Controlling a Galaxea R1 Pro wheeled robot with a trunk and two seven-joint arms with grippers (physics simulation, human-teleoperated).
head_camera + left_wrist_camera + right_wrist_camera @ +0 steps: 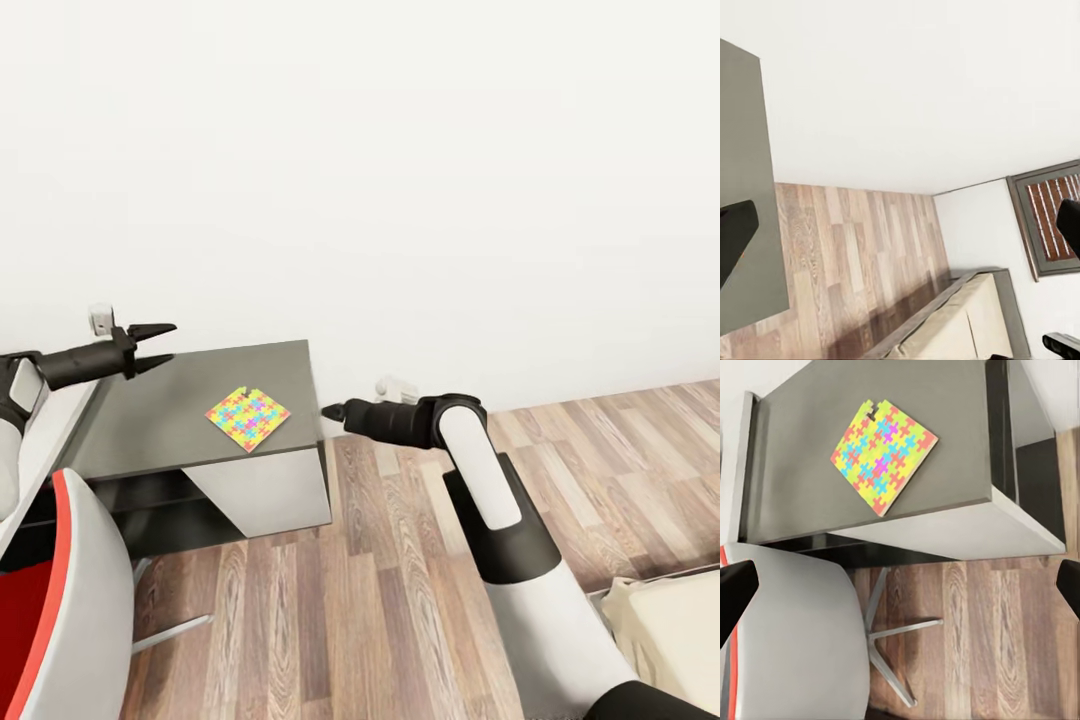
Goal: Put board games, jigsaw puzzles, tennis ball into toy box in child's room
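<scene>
Left end effector (158, 346) spread, raised; right end effector (328, 411) pointing left, state unclear.

The right arm (480, 470) is showing glossy white shells over black joints, ending in a black forearm tapering to a dark pointed right pincer (332, 411). The left pincer (152, 347) is wearing two slim black pointed fingers on a black wrist with a white-shelled upper arm behind.

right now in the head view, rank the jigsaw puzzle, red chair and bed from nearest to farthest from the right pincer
1. jigsaw puzzle, on the dark desk section just left of the right pincer.
2. red chair, lower left corner.
3. bed, lower right corner; order with the chair too close to call.
</scene>
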